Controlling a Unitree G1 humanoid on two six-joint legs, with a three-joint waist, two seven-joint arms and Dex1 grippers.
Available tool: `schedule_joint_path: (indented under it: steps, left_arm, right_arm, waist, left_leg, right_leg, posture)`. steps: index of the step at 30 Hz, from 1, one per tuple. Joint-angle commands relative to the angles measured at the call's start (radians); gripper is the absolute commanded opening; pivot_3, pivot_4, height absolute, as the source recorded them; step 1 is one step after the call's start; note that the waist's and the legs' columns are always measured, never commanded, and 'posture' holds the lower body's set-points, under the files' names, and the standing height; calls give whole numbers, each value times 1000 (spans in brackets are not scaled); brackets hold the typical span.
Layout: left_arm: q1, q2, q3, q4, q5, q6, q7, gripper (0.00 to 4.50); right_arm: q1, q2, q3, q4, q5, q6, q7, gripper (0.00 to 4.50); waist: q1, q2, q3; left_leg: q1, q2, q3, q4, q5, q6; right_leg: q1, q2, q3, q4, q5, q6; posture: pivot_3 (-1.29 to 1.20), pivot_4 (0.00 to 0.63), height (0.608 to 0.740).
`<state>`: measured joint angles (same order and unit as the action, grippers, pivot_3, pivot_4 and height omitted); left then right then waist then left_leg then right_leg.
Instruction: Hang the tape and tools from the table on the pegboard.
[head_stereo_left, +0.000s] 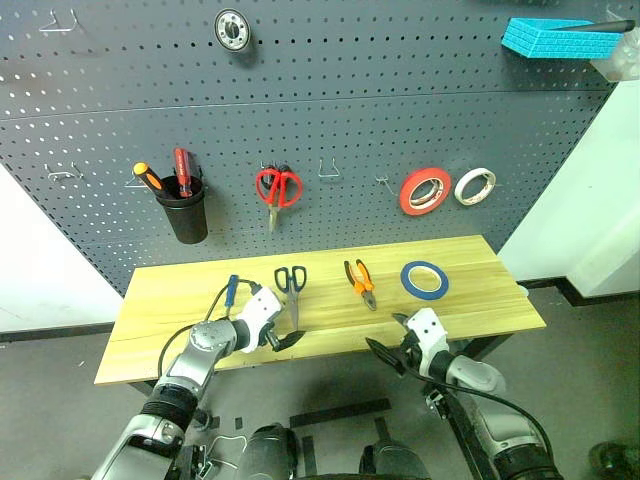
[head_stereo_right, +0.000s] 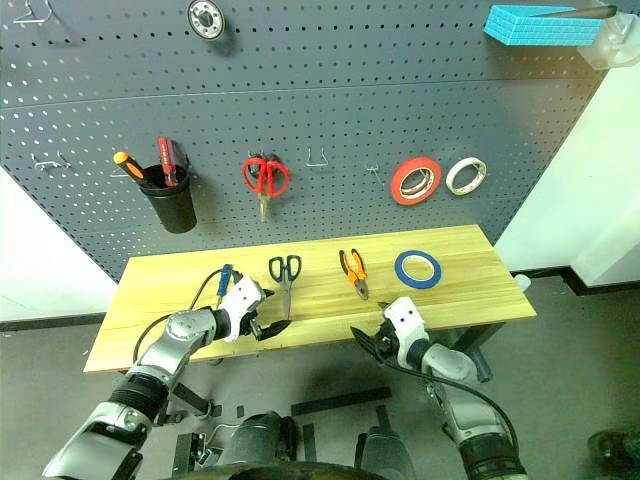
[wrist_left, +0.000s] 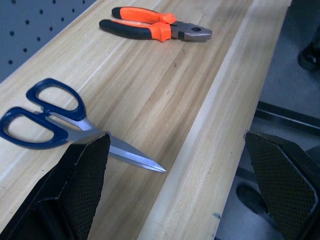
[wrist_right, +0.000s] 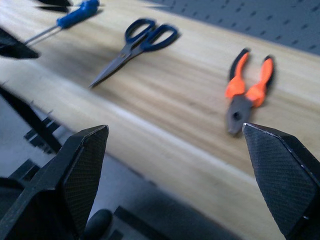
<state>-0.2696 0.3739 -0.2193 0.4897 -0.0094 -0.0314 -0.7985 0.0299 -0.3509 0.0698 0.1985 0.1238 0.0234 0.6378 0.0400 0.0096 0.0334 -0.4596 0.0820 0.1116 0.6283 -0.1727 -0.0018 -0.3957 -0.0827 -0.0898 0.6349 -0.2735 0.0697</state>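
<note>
The left gripper (head_stereo_left: 283, 338) is hovering with its fingers spread wide and empty over the near edge of the table (head_stereo_left: 180, 345), just beside the tips of the dark-blue-handled scissors (head_stereo_left: 291, 285), whose blades are pointing toward the near edge. The right gripper (head_stereo_left: 390, 345) is likewise standing wide open and holding nothing, hanging just off the near edge of the table, nearer than the pliers (head_stereo_left: 360, 282). On the tabletop, four things are lying in a row from left to right: the small blue-handled screwdriver (head_stereo_left: 231, 291) at the far left, beside the left arm, then the scissors, then the orange-and-black pliers with their jaws facing the near side, and at the right the blue tape (head_stereo_left: 425, 279) lying flat. Behind the table the pegboard (head_stereo_left: 330, 110) is rising as a dark grey wall. On it a black cup (head_stereo_left: 184, 212) is holding an orange screwdriver and a red one at the left, red-handled scissors (head_stereo_left: 278, 187) are hanging near the middle, and a red-orange tape roll (head_stereo_left: 424, 190) and a smaller white roll (head_stereo_left: 474, 185) are hanging at the right. Bare hooks are sitting between the red scissors and the red-orange roll.
</note>
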Motion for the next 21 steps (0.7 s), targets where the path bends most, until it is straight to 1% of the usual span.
schedule_joint_path:
  steps: [1,3,6,10,13,16,18,20,21]
  left_arm:
    - [6,16,12,-54,-8,0,-16,4462]
    - [12,24,15,-67,-10,5,-17,4462]
    - [12,27,19,-77,-10,9,-12,4462]
    - [-3,17,33,-79,-12,5,17,4462]
    - [4,20,24,-120,-14,20,9,4462]
    - [48,35,10,-210,-19,57,-14,4462]
    - [84,48,11,-287,-29,94,-27,4462]
    - [117,65,19,-379,-47,143,-38,4462]
    - [124,68,21,-416,-57,168,-41,4462]
  right_arm:
    - [-15,-30,-33,-47,16,-2,9,4500]
    - [-52,-51,-67,-16,-22,-6,-64,4500]
    - [-118,-54,-121,40,-53,9,-186,4500]
    - [-167,-49,-153,73,-68,44,-266,4500]
    - [-183,-46,-154,61,-68,75,-282,4500]
    - [-179,-57,-140,40,-93,136,-307,4500]
    - [-184,-49,-158,29,-82,232,-332,4500]
    - [-173,-43,-173,-23,-60,285,-337,4500]
    - [-175,-45,-178,-41,-53,292,-334,4500]
  waist:
    - [0,0,0]
    - [0,0,0]
    - [0,0,0]
    - [2,0,0]
    - [1,0,0]
    - [-1,0,1]
    - [-3,1,6]
    - [-4,3,23]
    - [-4,3,37]
  left_leg:
    - [0,0,0,0,0,0]
    - [0,0,0,0,0,0]
    - [0,0,0,0,0,0]
    - [0,0,0,0,0,0]
    - [0,0,0,0,0,0]
    - [0,0,1,0,0,1]
    - [0,0,1,0,0,1]
    - [1,2,1,0,0,1]
    - [2,2,1,0,0,1]
  right_leg:
    - [0,0,0,0,0,0]
    - [0,0,0,0,0,0]
    - [0,0,0,0,0,0]
    - [0,0,0,0,0,0]
    - [0,0,0,0,0,0]
    - [0,0,1,1,0,0]
    - [0,0,1,1,0,0]
    - [0,0,3,1,0,0]
    - [-1,-1,4,2,0,0]
  posture:
    - [61,0,717]
    - [63,0,717]
    - [63,0,717]
    - [67,0,717]
    - [65,0,717]
    - [64,45,717]
    - [64,86,717]
    - [56,135,717]
    - [55,146,717]
